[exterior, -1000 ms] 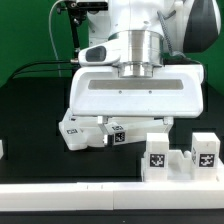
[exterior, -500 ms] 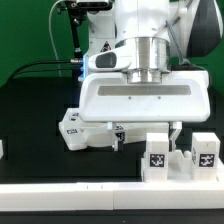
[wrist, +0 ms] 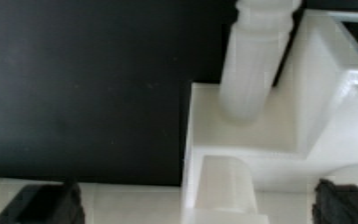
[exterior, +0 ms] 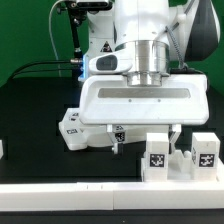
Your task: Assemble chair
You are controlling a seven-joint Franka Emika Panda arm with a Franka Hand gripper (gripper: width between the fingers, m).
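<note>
1. I'm looking at a black table (exterior: 30,110) that carries everything.
2. A tagged white chair piece (exterior: 75,138) lies on it near the middle.
3. Toward the exterior view's right, two tagged chair blocks (exterior: 158,165) stand just beside that piece.
4. A long white ledge (exterior: 90,190) runs along the near edge.

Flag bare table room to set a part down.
Free: black table on the exterior view's left, from the chair pieces under the gripper out to the edge. Crowded: exterior view's right, around the tagged blocks.

Robotics lab bench, black tabletop (exterior: 30,115), plain green backdrop (exterior: 25,30) (like a screen), white robot arm (exterior: 148,45), tag-marked chair pieces (exterior: 160,172)
</note>
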